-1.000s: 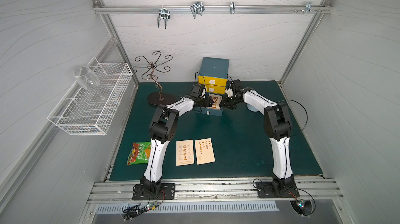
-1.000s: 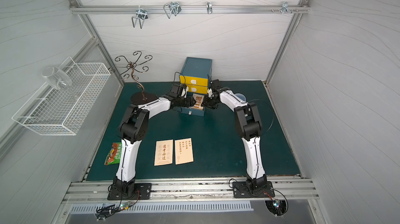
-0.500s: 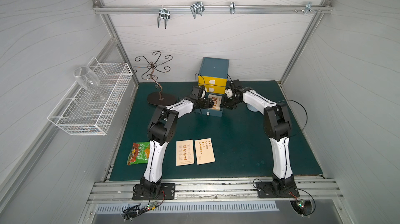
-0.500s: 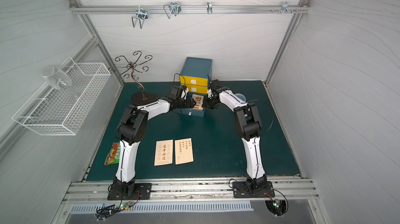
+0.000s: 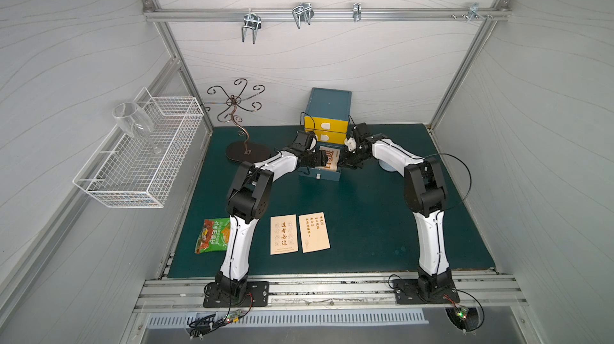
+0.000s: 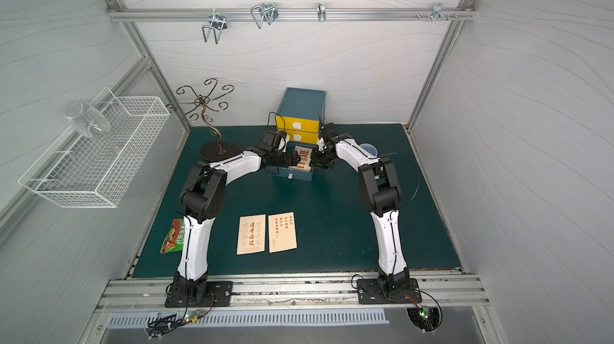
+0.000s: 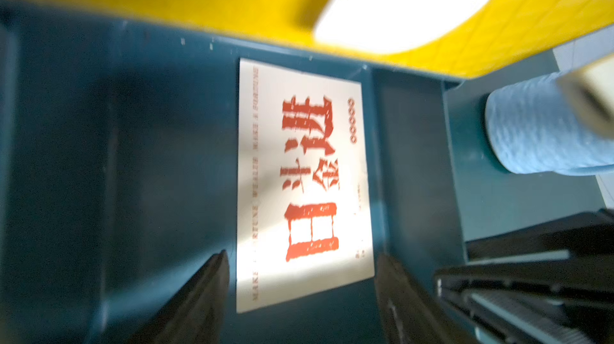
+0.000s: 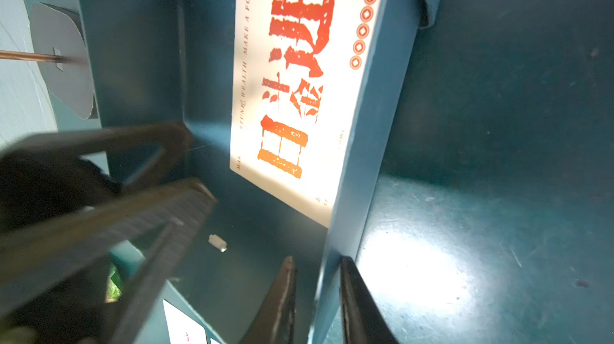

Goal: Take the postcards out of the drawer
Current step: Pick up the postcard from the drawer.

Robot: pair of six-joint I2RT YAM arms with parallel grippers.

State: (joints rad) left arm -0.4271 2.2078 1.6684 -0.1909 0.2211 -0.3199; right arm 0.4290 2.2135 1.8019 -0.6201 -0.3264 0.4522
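1. left claw point(image 7: 303, 255): fingers apart, gripping nothing, with its tips just outside the long edges of the bold-character postcard point(image 7: 305, 176).
2. that postcard lies in the open drawer point(image 5: 319, 176), between the two claws.
3. right claw point(image 8: 317, 261): clamped on the drawer's side wall, with the card just inside that wall.
4. a second postcard point(image 5: 283, 234) and a third postcard point(image 5: 314, 232) lie side by side on the mat point(image 5: 365, 226), well apart from both claws.
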